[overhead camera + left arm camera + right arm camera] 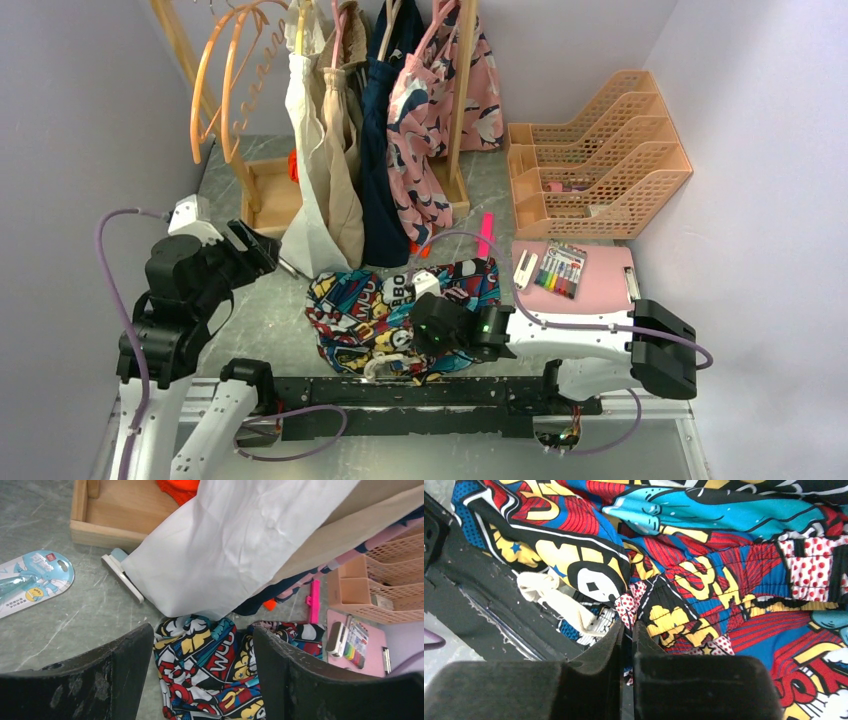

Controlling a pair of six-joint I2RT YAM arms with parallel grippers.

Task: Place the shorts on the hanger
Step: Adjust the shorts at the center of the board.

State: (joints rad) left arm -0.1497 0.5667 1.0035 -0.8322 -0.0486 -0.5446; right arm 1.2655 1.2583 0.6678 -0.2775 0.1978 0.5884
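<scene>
The comic-print shorts (360,300) lie crumpled on the grey table in front of the arm bases. My right gripper (415,348) is down on their near edge. In the right wrist view it (628,625) is shut on a fold of the shorts (724,555) by the elastic waistband. The pale drawstring (549,592) lies just left of the fingers. My left gripper (265,250) hangs open above the table, left of the shorts, with nothing between its fingers. In the left wrist view the left gripper (202,635) frames the shorts (210,670) below it. The orange-tan hanger (215,80) hangs at the back left.
Hung clothes (330,150) on a wooden rack (262,190) reach down just behind the shorts. Peach file racks (600,150) and a pink clipboard with markers (585,275) sit at the right. A blue package (30,580) lies left. A black rail (420,395) runs along the front.
</scene>
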